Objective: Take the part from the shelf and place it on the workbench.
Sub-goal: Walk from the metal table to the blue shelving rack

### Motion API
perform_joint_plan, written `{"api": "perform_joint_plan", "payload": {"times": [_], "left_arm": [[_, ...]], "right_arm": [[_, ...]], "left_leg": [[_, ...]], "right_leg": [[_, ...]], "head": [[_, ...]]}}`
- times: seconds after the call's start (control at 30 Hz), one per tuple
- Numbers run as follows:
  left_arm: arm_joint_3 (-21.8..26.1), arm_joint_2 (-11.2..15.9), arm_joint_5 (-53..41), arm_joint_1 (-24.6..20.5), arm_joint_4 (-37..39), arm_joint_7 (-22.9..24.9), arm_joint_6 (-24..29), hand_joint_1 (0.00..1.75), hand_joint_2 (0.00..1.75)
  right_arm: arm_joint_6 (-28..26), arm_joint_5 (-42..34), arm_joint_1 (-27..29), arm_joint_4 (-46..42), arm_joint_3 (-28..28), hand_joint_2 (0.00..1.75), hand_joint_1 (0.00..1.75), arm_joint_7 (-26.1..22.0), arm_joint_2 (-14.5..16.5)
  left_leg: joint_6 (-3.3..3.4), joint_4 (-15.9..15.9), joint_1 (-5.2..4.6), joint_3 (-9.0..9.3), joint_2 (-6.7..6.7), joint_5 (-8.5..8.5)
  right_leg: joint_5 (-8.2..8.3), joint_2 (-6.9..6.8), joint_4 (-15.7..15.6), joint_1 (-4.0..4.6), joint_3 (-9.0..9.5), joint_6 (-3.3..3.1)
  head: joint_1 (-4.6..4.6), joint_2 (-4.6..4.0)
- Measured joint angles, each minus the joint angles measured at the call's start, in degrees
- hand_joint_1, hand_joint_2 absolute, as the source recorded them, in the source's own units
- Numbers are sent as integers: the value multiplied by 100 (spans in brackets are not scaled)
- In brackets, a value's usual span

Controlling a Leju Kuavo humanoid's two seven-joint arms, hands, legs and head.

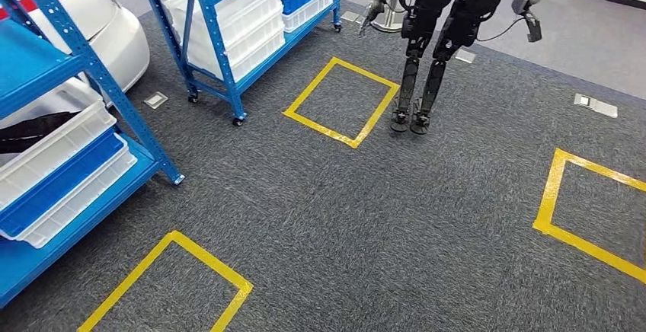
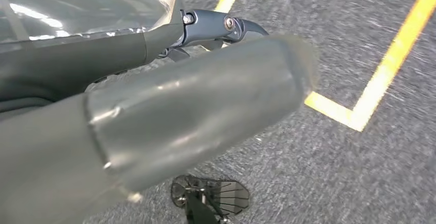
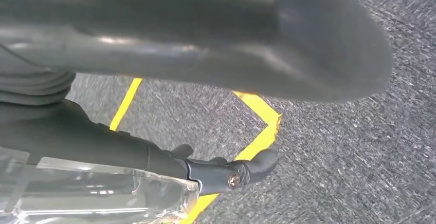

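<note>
Blue metal shelf rack (image 1: 84, 65) stands left, holding white plastic bins (image 1: 53, 145). Both hands, left hand (image 2: 154, 116) and right hand (image 3: 205, 39), hang empty, fingers apart. Best to turn left and approach squarely.

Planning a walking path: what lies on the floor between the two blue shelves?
In the head view, a floor plate lies on the grey carpet between them.

No legible text, label, brand, number or sign anywhere.

Blue shelves (image 1: 84, 65) — white bins (image 1: 53, 145) — another robot (image 1: 449, 20).
</note>
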Motion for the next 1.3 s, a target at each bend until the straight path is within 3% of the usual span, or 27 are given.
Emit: {"api": "perform_joint_plan", "payload": {"times": [0.07,0.13,0.2,0.27,0.33,0.4,0.43,0.47,0.5,0.53,0.57,0.63,0.7,0.77,0.83,0.87,0.93,1.0,1.03,1.1,1.13,1.17,1.23,1.3], "left_arm": [[0,-8,0,15,1,1,-4,0,0],[0,-14,0,15,1,1,-6,0,0],[0,-8,0,16,-1,1,-5,0,0],[1,4,1,40,0,1,-4,0,0],[2,9,2,70,1,-2,-3,0,0],[2,8,2,69,2,-5,-1,0,0],[2,8,2,66,2,-6,0,0,0],[2,10,2,67,2,-6,1,0,0],[2,11,2,76,2,-5,1,0,0],[3,13,2,87,2,-5,2,0,0],[3,16,3,94,2,-6,4,0,0],[3,27,5,90,2,-14,9,0,0],[3,37,7,80,2,-33,15,0,0],[7,44,15,88,2,-45,21,0,0],[12,43,27,99,2,-48,26,0,0],[14,41,33,94,2,-49,27,0,0],[16,37,41,82,2,-49,28,0,0],[26,36,43,83,2,-49,28,0,0],[31,34,43,87,2,-49,27,0,0],[39,26,44,94,2,-49,27,0,0],[40,23,44,95,2,-49,27,0,0],[41,21,44,96,2,-48,28,0,0],[46,25,44,104,2,-46,33,0,0],[56,31,44,121,2,-45,40,0,0]], "right_arm": [[0,-3,7,0,0,0,0,0,-11],[0,-1,5,0,1,0,0,0,-16],[0,8,5,-1,2,0,0,0,-15],[0,18,1,-1,8,0,0,2,-5],[-3,27,-7,-2,18,0,0,2,7],[-10,37,3,-2,26,0,0,4,13],[-14,44,13,-2,29,0,0,5,14],[-16,52,21,-2,31,0,0,7,14],[-17,61,22,-2,34,0,0,9,14],[-19,68,18,-2,40,0,0,9,14],[-19,71,12,-1,48,0,0,10,17],[-21,81,2,0,68,0,0,10,28],[-27,94,-6,-1,87,0,0,10,36],[-32,102,-22,-2,104,0,0,11,42],[-34,104,-32,-2,126,0,0,11,43],[-34,105,-30,-1,134,0,0,11,42],[-34,105,-12,-1,140,0,0,11,37],[-34,105,12,0,142,0,0,13,33],[-34,105,22,-1,142,0,0,14,29],[-33,105,30,0,143,0,0,18,20],[-33,105,29,0,143,0,0,21,16],[-33,105,29,0,143,0,0,23,13],[-32,107,18,0,144,0,0,34,9],[-30,110,3,0,147,0,0,50,11]], "left_leg": [[-28,17,11,1,-160,2],[-84,61,8,-19,-292,-11],[-156,100,-9,-57,-399,-23],[-216,110,6,-93,-464,-15],[-263,220,23,-154,-282,-84],[-304,771,26,-410,36,-405],[-320,1157,30,-596,134,-593],[-329,1497,35,-767,173,-726],[-329,1649,37,-848,185,-741],[-320,1600,37,-826,198,-654],[-301,1355,35,-702,225,-493],[-235,628,2,-315,423,-187],[-178,230,-50,-116,559,-99],[-131,177,-81,-112,468,-106],[-69,83,-53,-55,357,-56],[-40,37,-31,-25,300,-27],[-11,7,-10,-12,176,0],[-8,12,-7,-16,21,1],[-11,18,-3,-15,-62,0],[-35,45,15,-14,-218,-10],[-64,74,15,-22,-286,-23],[-100,105,9,-33,-348,-41],[-176,129,-3,-63,-442,-56],[-231,129,19,-91,-467,-47]], "right_leg": [[260,74,-469,-36,204,118],[548,282,-1163,-83,507,190],[648,392,-1445,-92,631,140],[672,301,-1467,-88,654,39],[695,201,-1479,-99,660,-34],[691,72,-1486,-78,661,-100],[681,-7,-1485,-59,660,-129],[672,-89,-1484,-41,661,-149],[663,-160,-1483,-31,663,-161],[655,-225,-1483,-23,669,-170],[645,-284,-1483,-17,682,-178],[616,-388,-1483,11,717,-168],[586,-478,-1487,41,741,-127],[570,-569,-1514,53,776,-76],[506,-464,-1442,55,769,-32],[410,-333,-1265,54,695,-28],[127,-77,-602,24,367,-52],[-32,-8,-35,-5,51,-24],[11,4,-2,-20,9,24],[324,87,-556,-67,230,156],[473,203,-918,-92,383,201],[589,287,-1214,-105,502,204],[663,363,-1444,-86,601,126],[693,260,-1460,-83,632,26]], "head": [[1,0],[9,0],[9,0],[3,0],[-10,0],[-42,0],[-59,0],[-59,0],[-61,0],[-61,0],[-62,0],[-60,0],[-57,0],[-60,0],[-54,0],[-43,0],[-21,0],[-13,0],[-13,0],[-10,0],[-5,0],[-2,0],[1,0],[-1,0]]}}
